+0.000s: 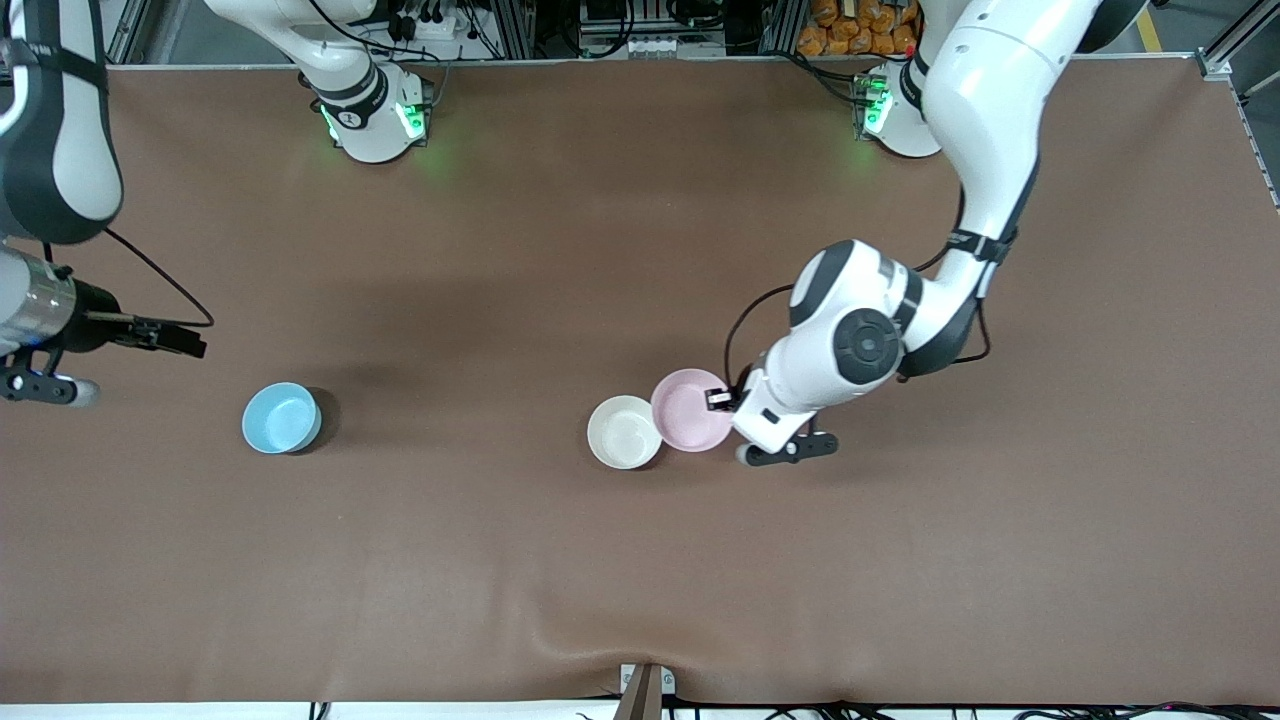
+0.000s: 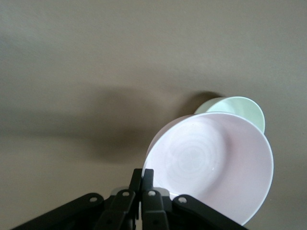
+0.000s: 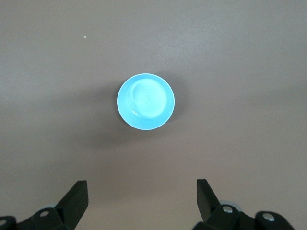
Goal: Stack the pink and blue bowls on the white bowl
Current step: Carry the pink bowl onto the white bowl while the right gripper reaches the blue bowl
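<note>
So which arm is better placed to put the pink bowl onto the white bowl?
The left arm. Its pincer is shut on the rim of the glossy pale pink bowl, right beside the plain white bowl. The right pincer hangs open over the sky-blue bowl.

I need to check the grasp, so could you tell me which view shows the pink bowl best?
The left wrist view: the pink bowl is large in it, its rim pinched by the left gripper, the white bowl beside it. The front view shows it smaller. The right wrist view shows only the blue bowl.

I see even overhead light on the table [image 1: 600,580]; soft arm shadows fall across it, the pink bowl [image 2: 216,167] shows faint glare, and everything stays sharp.
</note>
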